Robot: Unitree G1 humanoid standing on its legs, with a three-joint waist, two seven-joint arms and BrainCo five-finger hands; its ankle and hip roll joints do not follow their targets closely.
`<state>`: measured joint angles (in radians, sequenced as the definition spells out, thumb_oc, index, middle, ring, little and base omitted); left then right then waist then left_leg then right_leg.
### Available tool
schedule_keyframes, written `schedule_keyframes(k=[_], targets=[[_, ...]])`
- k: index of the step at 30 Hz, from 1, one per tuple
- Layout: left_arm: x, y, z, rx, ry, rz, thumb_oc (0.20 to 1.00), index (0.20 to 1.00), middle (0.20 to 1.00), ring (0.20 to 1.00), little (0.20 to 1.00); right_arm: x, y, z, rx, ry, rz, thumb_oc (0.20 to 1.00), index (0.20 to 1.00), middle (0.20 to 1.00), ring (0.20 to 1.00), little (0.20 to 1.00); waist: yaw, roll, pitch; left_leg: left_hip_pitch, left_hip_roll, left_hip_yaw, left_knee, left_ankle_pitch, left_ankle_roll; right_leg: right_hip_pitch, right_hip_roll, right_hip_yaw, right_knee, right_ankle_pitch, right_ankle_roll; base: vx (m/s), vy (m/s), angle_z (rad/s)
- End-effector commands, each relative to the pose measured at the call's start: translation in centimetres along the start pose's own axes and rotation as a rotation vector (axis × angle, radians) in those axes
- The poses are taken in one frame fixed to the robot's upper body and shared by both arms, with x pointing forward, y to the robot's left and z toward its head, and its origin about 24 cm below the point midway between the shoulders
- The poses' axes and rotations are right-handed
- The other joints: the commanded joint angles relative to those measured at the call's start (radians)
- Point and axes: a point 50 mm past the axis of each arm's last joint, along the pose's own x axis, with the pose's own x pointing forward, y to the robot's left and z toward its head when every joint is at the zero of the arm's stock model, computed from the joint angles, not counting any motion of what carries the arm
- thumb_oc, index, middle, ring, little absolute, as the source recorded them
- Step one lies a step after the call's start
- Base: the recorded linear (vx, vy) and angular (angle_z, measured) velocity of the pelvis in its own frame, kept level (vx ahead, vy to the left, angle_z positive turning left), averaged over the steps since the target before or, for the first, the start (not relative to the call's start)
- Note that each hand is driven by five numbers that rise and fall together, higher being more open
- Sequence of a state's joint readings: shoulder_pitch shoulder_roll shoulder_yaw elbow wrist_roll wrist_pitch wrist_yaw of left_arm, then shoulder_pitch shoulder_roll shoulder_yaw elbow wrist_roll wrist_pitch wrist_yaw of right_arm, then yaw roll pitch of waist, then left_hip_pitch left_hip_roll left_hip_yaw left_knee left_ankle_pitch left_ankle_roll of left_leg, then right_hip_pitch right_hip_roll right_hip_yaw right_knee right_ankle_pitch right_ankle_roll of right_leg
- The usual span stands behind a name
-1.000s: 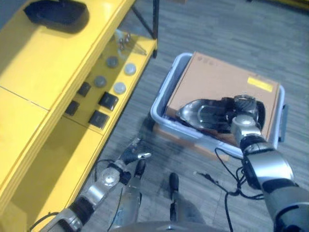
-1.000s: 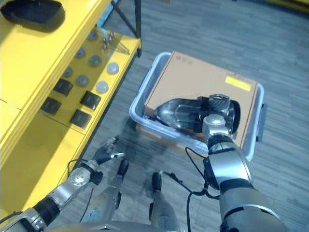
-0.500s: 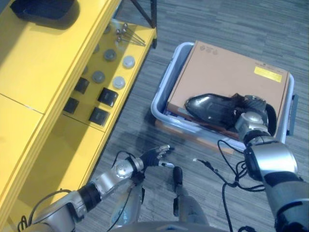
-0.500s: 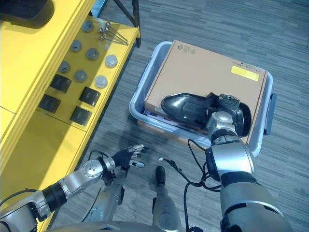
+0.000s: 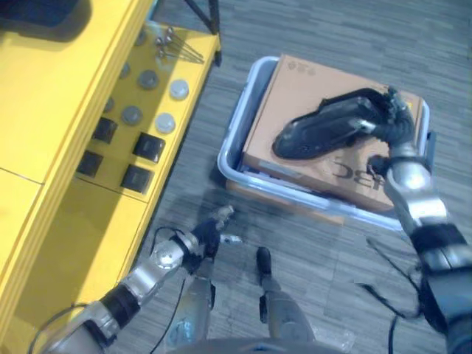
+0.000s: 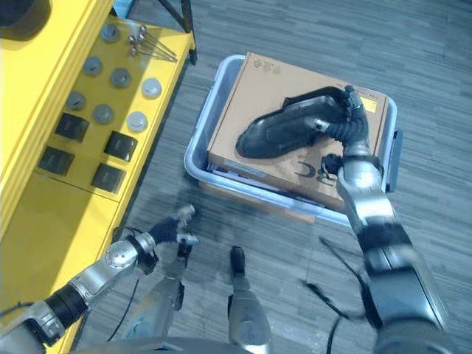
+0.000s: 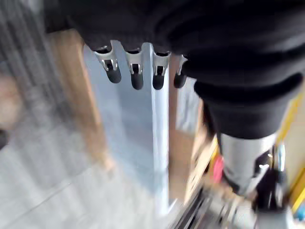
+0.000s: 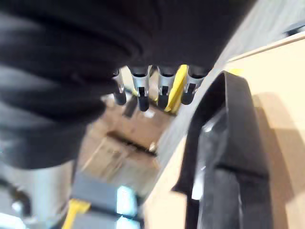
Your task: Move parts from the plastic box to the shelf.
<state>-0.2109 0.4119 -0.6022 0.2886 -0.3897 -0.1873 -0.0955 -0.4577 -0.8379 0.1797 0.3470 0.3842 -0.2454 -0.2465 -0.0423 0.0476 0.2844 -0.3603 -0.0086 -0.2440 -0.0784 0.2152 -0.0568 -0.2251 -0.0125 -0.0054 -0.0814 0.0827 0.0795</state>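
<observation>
Silver, dark-tipped fingers of the right hand (image 5: 394, 136) were spread at the rear end of a long black moulded part (image 5: 328, 127), glossy and shell-like, tapering to a rounded nose; the hand appeared to grip it and hold it tilted above the cardboard, nose end lower. In the right wrist view the fingers (image 8: 164, 93) hung in a row beside the part's smooth dark edge (image 8: 228, 157), so how tightly they held could not be fully read there. Under the part lay a flat brown cardboard box (image 5: 310, 81), matte, rectangular, with a small yellow label, resting inside the pale grey-blue plastic box (image 5: 234, 140), which had rounded corners and a thin rim and sat on grey wood-grain floor (image 5: 332, 29). Left hand (image 5: 209, 234) hung low over the floor, well apart from the plastic box, fingers relaxed and loosely extended, holding nothing; in its wrist view the fingers (image 7: 136, 71) showed straight in a row. Yellow shelf (image 5: 44, 110) stood to the robot's left, smooth painted surface, its lower level carrying round grey discs (image 5: 156, 122), square black blocks (image 5: 147, 146) and a cluster of thin metal pins (image 5: 171, 43).
</observation>
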Motion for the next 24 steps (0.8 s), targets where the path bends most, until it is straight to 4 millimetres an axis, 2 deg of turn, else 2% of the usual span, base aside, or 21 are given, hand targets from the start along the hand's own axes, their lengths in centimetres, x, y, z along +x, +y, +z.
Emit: schedule_keyframes(k=[1,3,4,7,11,12,13,16,18,19,22,24], targets=[[0.2,0.8,1.5,0.047,-0.102,0.065,1.000,1.000,1.000,1.000,1.000,0.6,-3.2,1.0,-0.023,-0.047,-0.032,1.000,1.000,1.000,1.000,1.000,-0.015,-0.067,-0.055,0.083,-0.027,0.054,-0.009,-0.190,0.036,-0.057,-0.016,0.040,-0.005,-0.019,0.004,-0.02,-0.024,-0.05],[0.0,1.1,1.5,0.048,-0.102,0.079,1.000,1.000,1.000,1.000,1.000,0.4,-3.5,1.3,-0.038,-0.060,-0.012,1.000,1.000,1.000,1.000,1.000,-0.016,-0.073,-0.055,0.084,-0.026,0.055,-0.009,-0.190,0.036,-0.057,-0.016,0.042,-0.004,-0.018,0.004,-0.01,-0.010,-0.02],[-0.2,1.4,1.5,0.044,-0.102,0.089,1.000,1.000,1.000,1.000,1.000,0.5,-3.7,1.9,-0.098,-0.078,0.020,1.000,1.000,1.000,1.000,1.000,-0.016,-0.078,-0.055,0.085,-0.025,0.054,-0.009,-0.190,0.036,-0.058,-0.016,0.044,-0.003,-0.018,0.004,-0.01,-0.017,-0.15],[-0.3,1.8,1.7,0.045,-0.109,0.096,1.000,1.000,1.000,1.000,1.000,2.0,-4.6,3.0,-0.260,-0.095,0.043,1.000,1.000,1.000,1.000,1.000,-0.006,-0.091,-0.056,0.084,-0.023,0.058,-0.009,-0.190,0.034,-0.061,-0.014,0.048,-0.003,-0.015,0.005,-0.03,-0.022,-0.21],[-0.5,1.8,1.8,0.059,-0.111,0.068,1.000,1.000,1.000,1.000,1.000,4.5,-5.5,4.0,-0.624,-0.073,0.094,1.000,1.000,1.000,1.000,1.000,0.008,-0.096,-0.049,0.080,-0.020,0.065,-0.009,-0.185,0.030,-0.067,-0.011,0.049,-0.004,-0.011,0.005,-0.02,-0.009,-0.07],[-0.4,1.2,1.7,0.058,-0.109,0.042,1.000,1.000,1.000,1.000,1.000,5.1,-5.9,3.5,-0.796,-0.039,0.092,1.000,1.000,1.000,1.000,1.000,0.018,-0.097,-0.046,0.079,-0.019,0.063,-0.009,-0.182,0.030,-0.066,-0.011,0.044,-0.003,-0.011,0.004,0.00,0.000,0.00],[-0.4,1.1,1.7,0.060,-0.109,0.037,1.000,1.000,1.000,1.000,1.000,5.4,-5.8,3.4,-0.876,-0.037,0.105,1.000,1.000,1.000,1.000,1.000,0.023,-0.095,-0.044,0.077,-0.019,0.061,-0.009,-0.181,0.030,-0.066,-0.010,0.043,-0.003,-0.013,0.004,0.00,0.000,0.00],[-0.4,1.0,1.7,0.060,-0.112,0.033,1.000,1.000,1.000,1.000,1.000,5.7,-5.7,3.4,-0.951,-0.038,0.117,1.000,1.000,1.000,1.000,1.000,0.024,-0.093,-0.041,0.076,-0.020,0.059,-0.009,-0.180,0.030,-0.067,-0.010,0.040,-0.003,-0.013,0.004,0.00,-0.008,0.02],[-0.2,0.8,1.8,0.071,-0.116,0.019,1.000,1.000,1.000,1.000,1.000,6.2,-5.6,3.2,-1.092,-0.032,0.144,1.000,1.000,1.000,1.000,1.000,0.032,-0.089,-0.035,0.071,-0.021,0.053,-0.009,-0.176,0.029,-0.068,-0.009,0.035,-0.003,-0.013,0.004,-0.01,-0.032,0.10],[-0.1,0.6,1.9,0.075,-0.122,0.007,1.000,1.000,1.000,1.000,1.000,6.5,-5.8,2.7,-1.189,0.004,0.176,1.000,1.000,1.000,1.000,1.000,0.043,-0.086,-0.028,0.062,-0.023,0.050,-0.009,-0.171,0.026,-0.074,-0.011,0.029,-0.003,-0.011,0.003,-0.01,-0.038,0.09],[0.0,0.6,1.9,0.082,-0.120,0.000,1.000,1.000,1.000,1.000,1.000,6.7,-5.6,2.2,-1.256,0.028,0.225,1.000,1.000,1.000,1.000,1.000,0.049,-0.084,-0.022,0.051,-0.023,0.047,-0.009,-0.165,0.023,-0.083,-0.011,0.024,-0.004,-0.009,0.003,-0.01,-0.024,0.06],[0.1,0.3,1.9,0.090,-0.119,-0.018,1.000,1.000,1.000,1.000,1.000,6.3,-5.6,1.0,-1.355,0.074,0.312,1.000,1.000,1.000,1.000,1.000,0.057,-0.080,-0.015,0.038,-0.024,0.040,-0.009,-0.157,0.019,-0.090,-0.012,0.017,-0.005,-0.007,0.002,0.00,-0.022,0.14]])
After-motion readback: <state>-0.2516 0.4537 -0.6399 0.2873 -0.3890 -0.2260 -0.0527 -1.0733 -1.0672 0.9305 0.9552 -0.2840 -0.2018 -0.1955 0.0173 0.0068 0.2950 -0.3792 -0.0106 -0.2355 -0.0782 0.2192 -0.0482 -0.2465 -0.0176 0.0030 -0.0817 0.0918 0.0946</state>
